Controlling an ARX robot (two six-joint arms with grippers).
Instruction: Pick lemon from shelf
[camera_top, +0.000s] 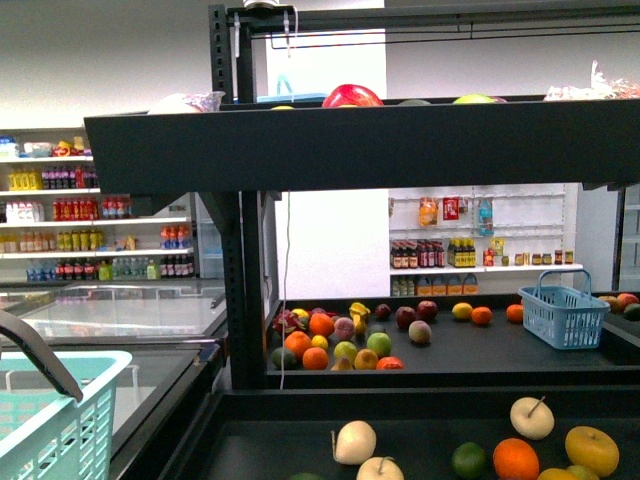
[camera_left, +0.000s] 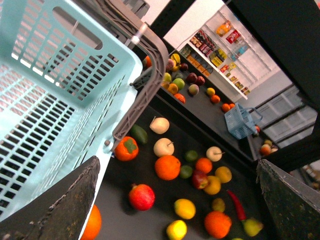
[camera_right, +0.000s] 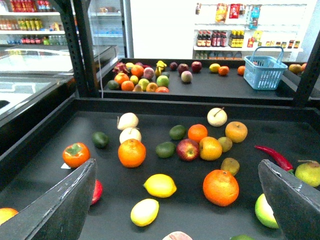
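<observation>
A large black tiered shelf (camera_top: 350, 145) fills the front view, its wide shallow trays scattered with loose fruit. On the lowest tray a yellow lemon (camera_right: 160, 185) lies on the bare black surface, well forward of the tray's rear rim, between a big orange (camera_right: 132, 152) and a rounder orange (camera_right: 220, 187). A paler second lemon (camera_right: 144, 212) lies just beside it, not touching. The right claw (camera_right: 176, 162) hangs over this tray with its two dark fingers spread wide and nothing between them; the lemon shows in the gap below. The left claw (camera_left: 177, 161) is also spread wide and empty over the same tray, close beside a pale teal basket (camera_left: 60, 90) with a grey handle. A red chilli (camera_right: 274, 157) lies among the fruit. A small blue basket (camera_top: 563, 315) stands near the right edge of the middle tray.
</observation>
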